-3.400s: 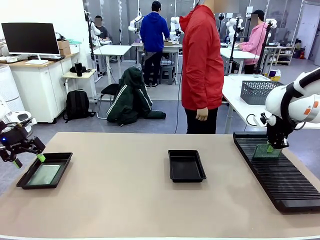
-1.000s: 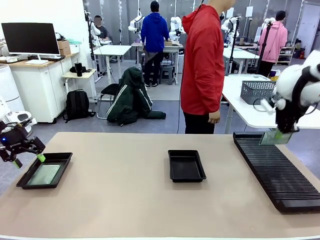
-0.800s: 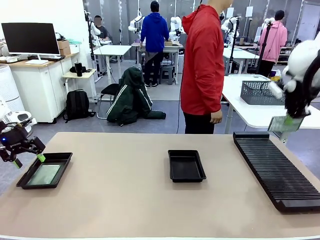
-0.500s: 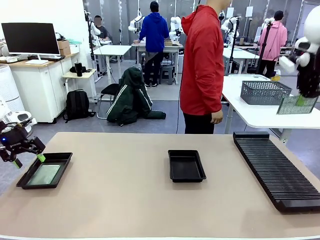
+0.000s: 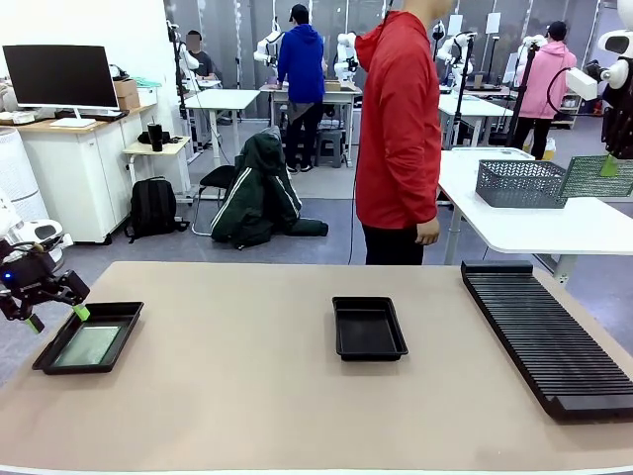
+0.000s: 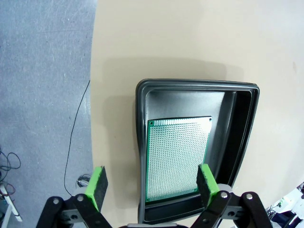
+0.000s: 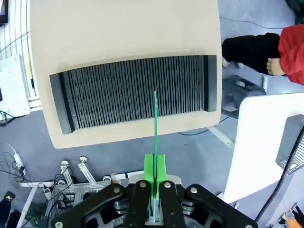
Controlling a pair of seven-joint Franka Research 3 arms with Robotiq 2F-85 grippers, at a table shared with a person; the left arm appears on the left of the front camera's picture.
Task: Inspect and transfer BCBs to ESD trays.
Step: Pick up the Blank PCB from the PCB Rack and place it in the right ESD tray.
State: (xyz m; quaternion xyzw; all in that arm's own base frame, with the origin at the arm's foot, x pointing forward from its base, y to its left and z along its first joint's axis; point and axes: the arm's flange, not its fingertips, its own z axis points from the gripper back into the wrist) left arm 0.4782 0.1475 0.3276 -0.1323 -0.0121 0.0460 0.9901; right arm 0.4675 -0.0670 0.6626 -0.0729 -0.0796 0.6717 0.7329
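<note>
Clearance is growing under my right claw (image 5: pixel 613 158): moments ago it was sitting low at the long black ribbed slotted rack (image 5: pixel 539 332) by the right edge of the beige desk (image 5: pixel 247 406). Now it is hanging high beyond the far right corner, clenched on a thin pale-green rectangular circuit board (image 5: pixel 591 176). I am reading that as the board being pulled free and raised for inspection, with the transfer yet to come. From the front its broad face is showing toward the camera, long axis running roughly level. Along my fingers it is showing edge-on, pointing straight away from the pads. The empty shallow black plastic tray (image 5: pixel 368 327) is waiting mid-desk. My left claw (image 5: pixel 57 317) is staying spread wide over the near-left black tray (image 5: pixel 119 309), where a second green board (image 5: pixel 89 346) is lying flat.
</note>
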